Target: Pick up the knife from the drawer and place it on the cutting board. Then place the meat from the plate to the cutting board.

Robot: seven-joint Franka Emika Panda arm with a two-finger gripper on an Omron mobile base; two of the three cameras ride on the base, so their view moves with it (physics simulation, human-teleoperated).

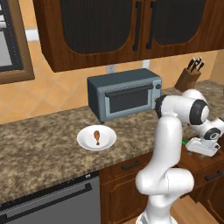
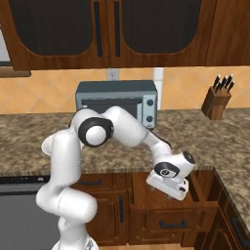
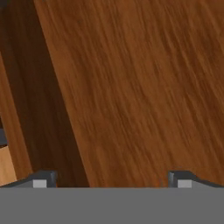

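Gripper (image 3: 112,179) wide open, empty — low inside drawer (image 2: 171,207) — bare wood between fingertips.

toaster oven (image 1: 124,92): grey, centre frame on the counter
knife block (image 1: 187,78): wooden, upper right
dishwasher (image 1: 50,202): lower left

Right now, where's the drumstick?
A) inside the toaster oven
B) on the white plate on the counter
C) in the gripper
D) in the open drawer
B: in the left base view the meat lies on the plate, in front of the toaster oven; the hand view shows the gripper open, nothing between its fingertips.
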